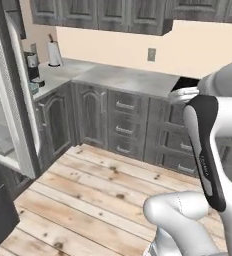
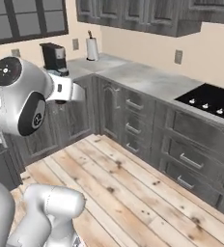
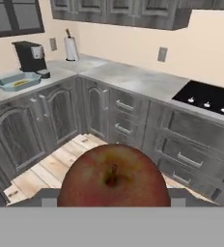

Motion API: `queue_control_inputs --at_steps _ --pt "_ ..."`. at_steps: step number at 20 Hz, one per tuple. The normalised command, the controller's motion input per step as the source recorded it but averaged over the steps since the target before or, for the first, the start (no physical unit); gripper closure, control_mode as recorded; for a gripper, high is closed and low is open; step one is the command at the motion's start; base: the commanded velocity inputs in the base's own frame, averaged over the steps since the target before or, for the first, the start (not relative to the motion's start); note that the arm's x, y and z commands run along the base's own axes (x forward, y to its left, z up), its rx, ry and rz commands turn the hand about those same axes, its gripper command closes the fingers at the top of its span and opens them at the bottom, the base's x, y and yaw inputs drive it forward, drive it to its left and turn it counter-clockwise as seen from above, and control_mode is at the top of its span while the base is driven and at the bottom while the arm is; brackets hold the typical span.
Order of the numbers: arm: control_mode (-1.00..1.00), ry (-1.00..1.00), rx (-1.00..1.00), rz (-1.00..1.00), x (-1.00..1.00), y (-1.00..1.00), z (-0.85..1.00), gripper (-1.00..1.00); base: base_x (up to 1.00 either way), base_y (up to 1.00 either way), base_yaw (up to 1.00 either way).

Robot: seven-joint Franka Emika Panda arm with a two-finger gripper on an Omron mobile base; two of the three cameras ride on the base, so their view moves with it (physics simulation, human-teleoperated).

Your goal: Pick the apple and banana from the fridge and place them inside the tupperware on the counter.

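The arm point(image 1: 204, 150) is held raised and bent above the wooden floor. In the hand view the apple point(image 3: 114, 177) is clamped in the gripper point(image 3: 114, 195), hiding its fingertips. A yellow shape, hard to make out, lies in the tupperware point(image 3: 5, 86) on the counter point(image 3: 133, 79).

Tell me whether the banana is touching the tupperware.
Touching, it appears. The hand view shows the banana lying inside the tupperware on the counter, though it is small and far off.
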Motion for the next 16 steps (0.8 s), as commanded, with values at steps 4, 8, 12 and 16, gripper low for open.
queue_control_inputs --at_steps 4,8,12,16 --pt "1.00 0.00 0.00 0.00 0.00 0.00 0.00 1.00 1.00 -0.16 0.24" --pt "1.00 0.00 0.00 0.00 0.00 0.00 0.00 1.00 1.00 -0.11 0.57" --pt "1.00 0.00 0.00 0.00 0.00 0.00 0.00 1.00 1.00 -0.06 0.73" --pt "1.00 0.00 0.00 0.00 0.00 0.00 0.00 1.00 1.00 -0.22 0.71"
